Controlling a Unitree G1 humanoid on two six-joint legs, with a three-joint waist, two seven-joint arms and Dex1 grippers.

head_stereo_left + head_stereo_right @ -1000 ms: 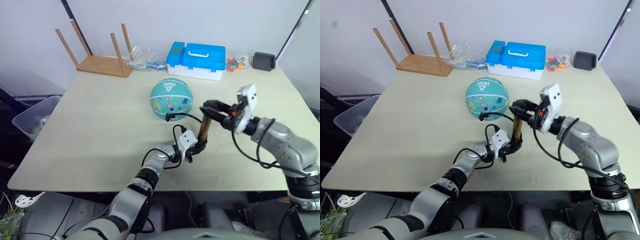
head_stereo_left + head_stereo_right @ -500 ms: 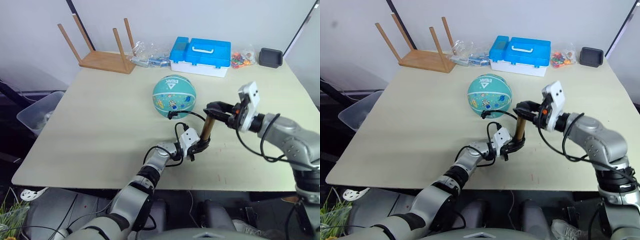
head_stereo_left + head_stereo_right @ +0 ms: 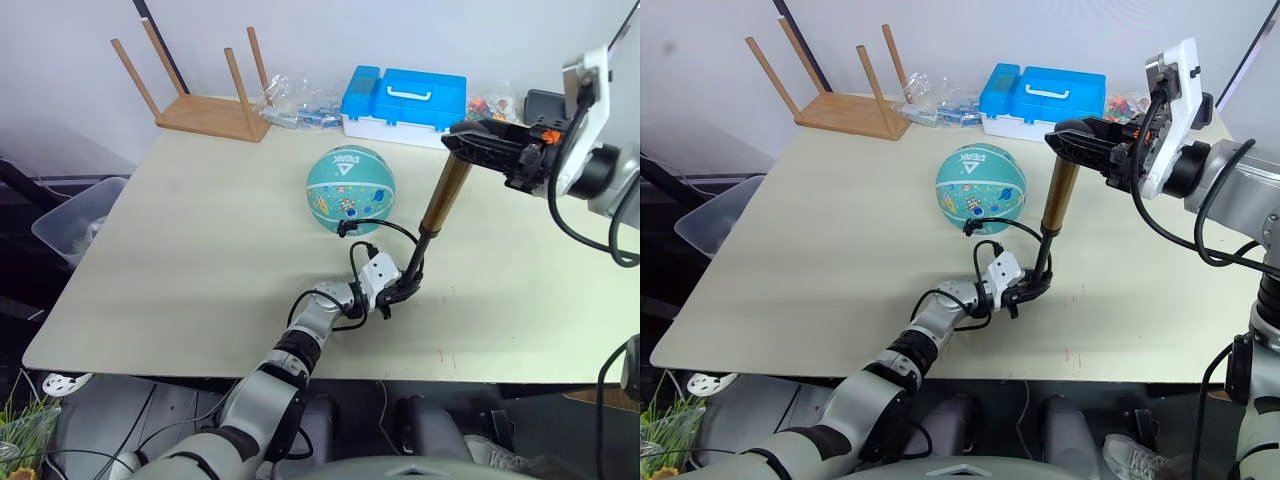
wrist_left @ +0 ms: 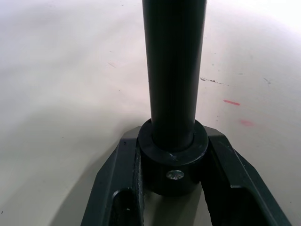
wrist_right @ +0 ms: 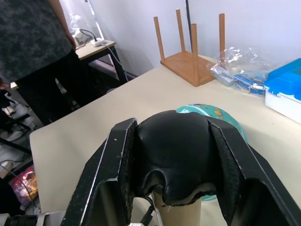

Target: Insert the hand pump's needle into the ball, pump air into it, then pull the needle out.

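The teal ball [image 3: 348,190] rests mid-table. The hand pump stands tilted in front of it, drawn out long: its gold barrel [image 3: 445,195] is raised and a thin black rod [image 3: 418,255] runs down to the black lower end. My left gripper [image 3: 400,292] is shut on that lower end at the tabletop, its fingers [image 4: 120,188] flanking the black collar [image 4: 173,165]. My right gripper [image 3: 482,142] is shut on the pump's black handle [image 5: 176,160], high above the table. The thin black hose [image 3: 385,228] loops from the pump to the ball's near side; the needle itself is too small to see.
A blue toolbox [image 3: 405,95], plastic bags [image 3: 295,100], an upturned wooden stool [image 3: 205,110] and a black tray [image 3: 545,100] line the table's far edge. A clear bin [image 3: 70,225] sits off the left edge. A person [image 5: 37,47] stands beyond the table.
My right gripper has risen up and to the right with the handle, lifting the gold barrel and baring the black rod. The left gripper has stayed at the pump's lower end.
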